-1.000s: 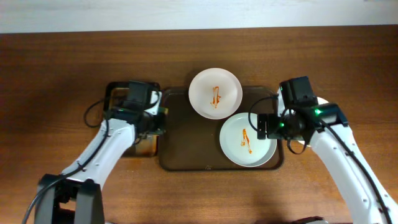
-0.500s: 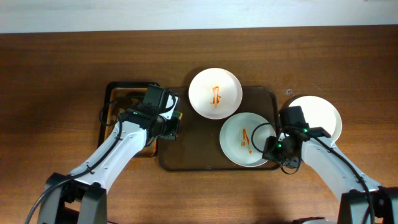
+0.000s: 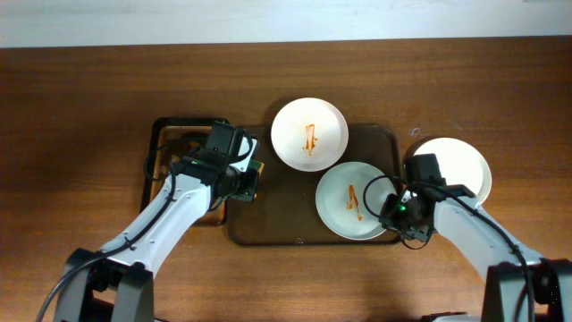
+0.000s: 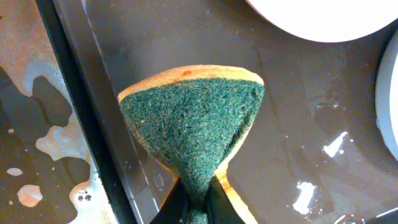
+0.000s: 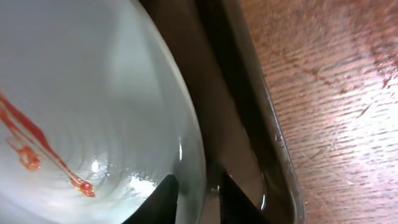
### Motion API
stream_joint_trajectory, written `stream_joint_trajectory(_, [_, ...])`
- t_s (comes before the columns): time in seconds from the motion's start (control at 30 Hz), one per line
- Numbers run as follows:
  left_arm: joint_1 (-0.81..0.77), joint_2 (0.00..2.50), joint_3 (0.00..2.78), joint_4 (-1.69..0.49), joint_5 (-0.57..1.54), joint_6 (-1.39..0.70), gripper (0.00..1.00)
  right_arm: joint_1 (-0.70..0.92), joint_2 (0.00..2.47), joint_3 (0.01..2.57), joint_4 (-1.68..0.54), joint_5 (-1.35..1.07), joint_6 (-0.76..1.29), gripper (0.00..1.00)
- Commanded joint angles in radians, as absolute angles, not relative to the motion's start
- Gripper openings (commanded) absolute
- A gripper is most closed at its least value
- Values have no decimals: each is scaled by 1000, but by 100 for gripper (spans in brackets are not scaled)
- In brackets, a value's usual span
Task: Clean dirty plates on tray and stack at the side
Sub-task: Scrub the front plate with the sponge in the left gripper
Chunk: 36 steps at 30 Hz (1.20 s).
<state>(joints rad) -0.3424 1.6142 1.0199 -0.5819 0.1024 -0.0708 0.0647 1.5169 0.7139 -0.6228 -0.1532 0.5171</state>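
Since a second ago your left arm has swung off the small black-rimmed tray (image 3: 165,143), and your right arm has dropped from the clean white round plate (image 3: 460,165) on the bench (image 3: 89,107) to the nearer smeared white plate (image 3: 344,219). Your left end effector (image 4: 198,205) is clenched on the green-yellow sponge (image 4: 193,124) over the left part of the large dark brown rectangular tray (image 3: 268,224). Your right end effector (image 5: 199,199) straddles the smeared plate's right rim; whether it bites yet cannot be told. Pin that rim firmly, then wipe along the orange-red streak (image 3: 352,199), whose long axis runs near-to-far. That plate lies flat, face up, on the tray's right half, and the tray's length runs left to right.
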Motion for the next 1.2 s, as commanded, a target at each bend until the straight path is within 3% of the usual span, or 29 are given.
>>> stream_joint_trajectory(0.0, [-347,1615,1018,-577,159,-60,0,59,1571,699,-606,-183,518,8])
stream_joint_trajectory(0.03, [-347,1615,1018,-576,169,-62,0,59,1573,699,-603,-201,517,4])
stream_joint_trajectory(0.33, [-359,1616,1018,-486,453,-124,0,168,1572,709,-578,-232,506,6])
stream_joint_trajectory(0.43, [-421,1621,1018,-434,445,-238,0,168,1572,709,-579,-233,506,7])
stream_joint_trajectory(0.57, [-519,1690,1018,-291,457,-551,0,168,1572,709,-579,-236,506,8])
stream_joint_trajectory(0.77, [-611,1792,1018,-215,517,-565,0,168,1572,709,-586,-228,506,8])
stream_joint_trajectory(1.17, [-780,1919,1018,-42,490,-789,0,168,1572,709,-586,-224,506,9])
